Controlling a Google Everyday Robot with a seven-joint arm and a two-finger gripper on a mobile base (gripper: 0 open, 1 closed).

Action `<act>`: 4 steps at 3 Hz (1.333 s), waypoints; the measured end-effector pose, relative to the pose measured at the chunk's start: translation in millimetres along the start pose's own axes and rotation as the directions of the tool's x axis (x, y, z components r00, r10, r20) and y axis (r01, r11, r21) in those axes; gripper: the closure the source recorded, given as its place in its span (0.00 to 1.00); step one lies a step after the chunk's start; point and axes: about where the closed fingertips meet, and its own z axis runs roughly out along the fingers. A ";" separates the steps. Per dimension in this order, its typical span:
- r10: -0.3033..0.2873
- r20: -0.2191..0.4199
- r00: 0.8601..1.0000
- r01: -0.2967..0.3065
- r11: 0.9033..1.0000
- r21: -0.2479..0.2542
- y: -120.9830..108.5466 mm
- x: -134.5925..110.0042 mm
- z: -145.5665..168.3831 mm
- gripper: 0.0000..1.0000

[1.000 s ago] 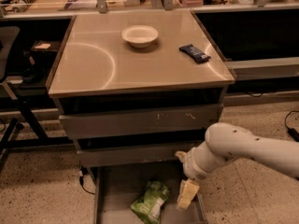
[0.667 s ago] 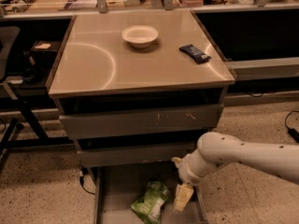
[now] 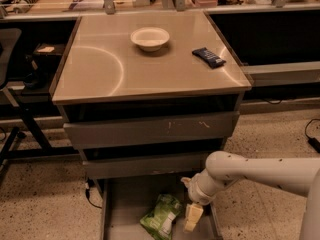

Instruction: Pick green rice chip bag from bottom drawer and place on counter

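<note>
The green rice chip bag (image 3: 161, 216) lies on the floor of the open bottom drawer (image 3: 125, 219), near the picture's lower edge. It is light green, wrinkled, with a white label. My gripper (image 3: 192, 218) hangs inside the drawer just to the right of the bag, pointing down, close to it. My white arm (image 3: 260, 173) reaches in from the right. The beige counter (image 3: 110, 69) above carries no bag.
A white bowl (image 3: 149, 37) and a dark blue bar wrapper (image 3: 209, 57) lie on the counter. Two shallower grey drawers (image 3: 150, 129) sit above the open one. A black chair frame (image 3: 15, 109) stands at the left. Speckled floor surrounds the cabinet.
My arm and gripper have shifted left, toward the bag. The bag has not moved.
</note>
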 end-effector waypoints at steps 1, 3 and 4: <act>-0.027 0.023 0.999 0.028 0.999 -0.024 -4.7 1.7 30.9 0.00; -0.123 0.113 0.986 0.138 0.982 -0.131 -45.4 17.7 157.8 0.00; -0.125 0.112 0.986 0.139 0.981 -0.133 -44.8 17.6 159.3 0.00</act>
